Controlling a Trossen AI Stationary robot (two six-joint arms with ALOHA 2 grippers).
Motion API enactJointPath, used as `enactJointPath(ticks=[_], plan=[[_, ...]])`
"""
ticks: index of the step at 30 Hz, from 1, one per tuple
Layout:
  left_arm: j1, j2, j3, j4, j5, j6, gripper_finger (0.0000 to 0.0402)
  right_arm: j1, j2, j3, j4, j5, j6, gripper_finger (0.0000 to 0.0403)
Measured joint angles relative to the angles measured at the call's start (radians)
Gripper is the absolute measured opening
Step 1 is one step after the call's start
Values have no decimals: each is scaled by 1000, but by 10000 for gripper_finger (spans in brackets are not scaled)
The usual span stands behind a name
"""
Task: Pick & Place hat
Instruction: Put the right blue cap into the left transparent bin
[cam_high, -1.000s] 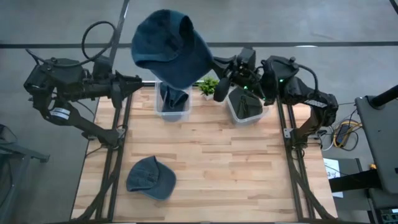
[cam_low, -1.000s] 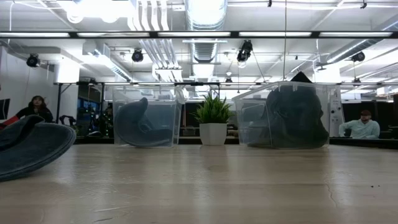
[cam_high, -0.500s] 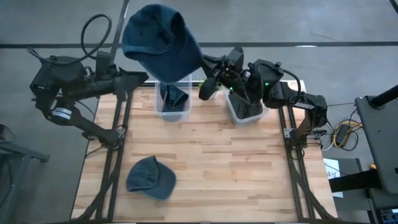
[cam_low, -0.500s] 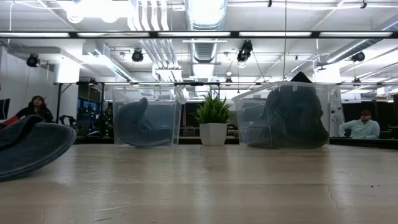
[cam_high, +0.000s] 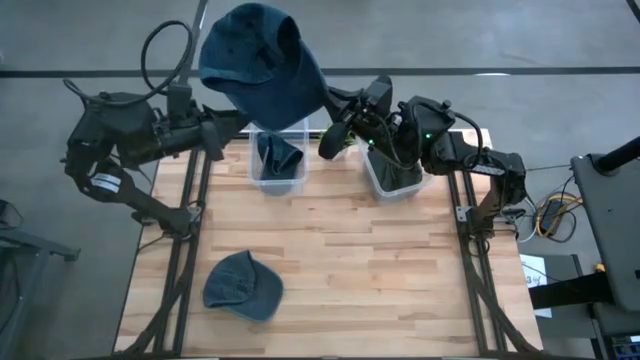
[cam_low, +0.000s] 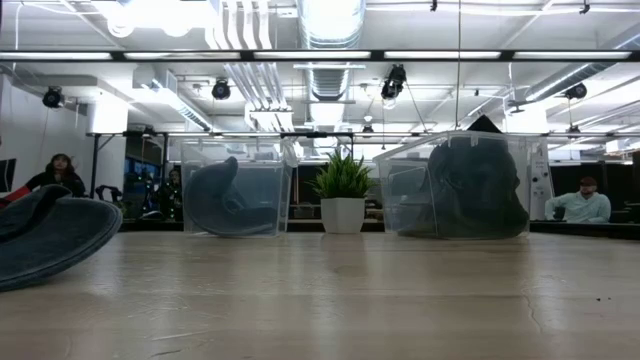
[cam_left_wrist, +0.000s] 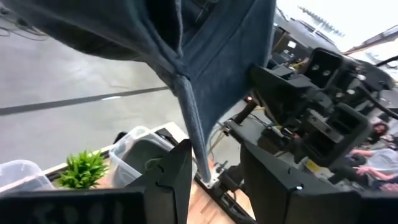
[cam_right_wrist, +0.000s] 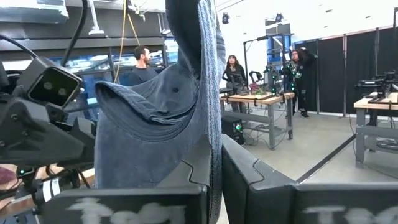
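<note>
A blue denim hat (cam_high: 260, 60) hangs high above the table's far edge, with my right gripper (cam_high: 328, 98) shut on it from the right. My left gripper (cam_high: 240, 122) reaches in from the left and stands open. In the left wrist view a hanging fold of the hat (cam_left_wrist: 198, 134) lies between its two fingers, close to one of them; whether it touches I cannot tell. A second blue hat (cam_high: 243, 286) lies on the table's near left part, also seen in the low view (cam_low: 50, 235). My right gripper pinches a hanging strip of the hat's cloth (cam_right_wrist: 214, 134) between its two fingers, at the hat's right side. The fingers come in about level from the table's right. One layer or several, I cannot tell. The hat is lifted clear, well above the bins.
Two clear bins stand at the table's far edge: the left bin (cam_high: 278, 160) holds a blue hat, the right bin (cam_high: 395, 172) holds dark hats. A small potted plant (cam_low: 342, 190) stands between them. People sit in the room behind the table.
My right gripper has carried the hat a little toward the table's left, then kept still. My left gripper has moved toward the table's right, up to the hat, and its fingers now stand on either side of the hanging fold.
</note>
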Motion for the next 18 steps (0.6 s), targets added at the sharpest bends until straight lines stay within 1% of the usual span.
enactJointPath(ticks=[9,13,18], plan=[[0,16,0,-35,-32,-15,129,13,0,1,3,8,-23,12],[0,11,0,-21,-98,-7,129,16,-1,6,29,-24,-26,12],[0,11,0,-22,-104,19,129,15,-1,6,26,-39,-17,12]])
